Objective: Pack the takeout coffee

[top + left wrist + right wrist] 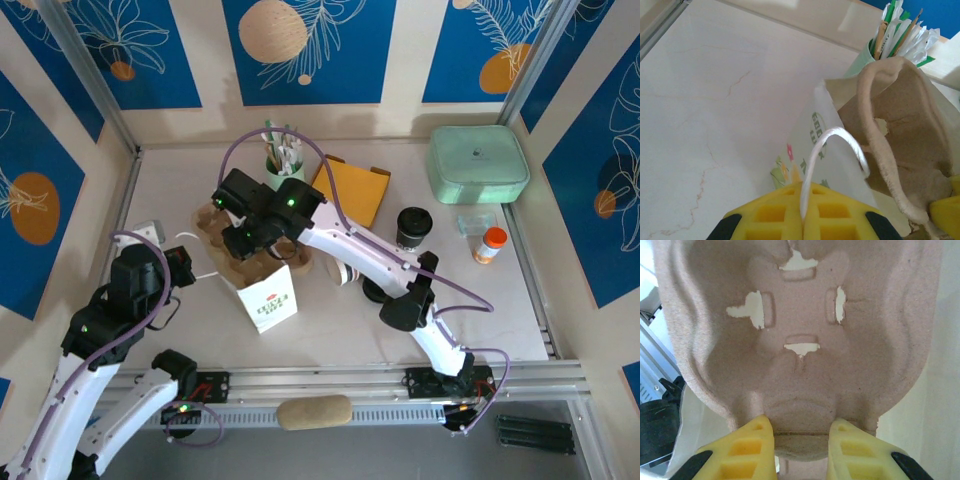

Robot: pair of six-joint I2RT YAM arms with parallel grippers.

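The takeout coffee, a brown paper cup with a black lid on, stands upright right of centre, apart from both grippers. My right gripper is shut on the rim of the brown pulp cup carrier; its yellow fingers pinch a bump of the carrier. The carrier hangs tilted over the mouth of a white paper bag. My left gripper is shut on the bag's white string handle, pulling it to the left. The bag and the carrier lie just ahead of the left gripper.
A mint-green cup of utensils stands behind the carrier, beside a yellow-orange cardboard box. At the back right sit a mint-green lidded box, a small clear tub and an orange-capped bottle. Metal rails edge the table.
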